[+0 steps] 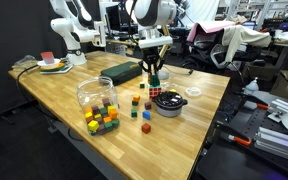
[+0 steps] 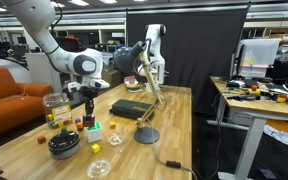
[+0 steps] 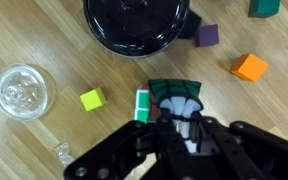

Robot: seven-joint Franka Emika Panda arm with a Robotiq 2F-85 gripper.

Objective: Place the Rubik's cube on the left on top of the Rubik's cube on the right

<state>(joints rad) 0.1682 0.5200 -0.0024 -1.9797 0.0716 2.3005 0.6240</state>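
Note:
My gripper (image 3: 179,125) is shut on a Rubik's cube (image 3: 174,93) whose green and white faces show between the fingers in the wrist view. A second Rubik's cube (image 3: 141,106) sits on the wooden table just below and beside the held one, partly hidden by it. In an exterior view the gripper (image 1: 153,70) holds its cube (image 1: 154,78) a little above the table cube (image 1: 154,91). In an exterior view the gripper (image 2: 87,102) hangs over the table cube (image 2: 94,130).
A black pot (image 3: 134,25) (image 1: 169,104) stands close beside the cubes. A clear glass lid (image 3: 22,91) lies nearby. Small coloured blocks are scattered around: yellow-green (image 3: 91,99), purple (image 3: 208,36), orange (image 3: 249,67). A jar of blocks (image 1: 97,95) stands further off.

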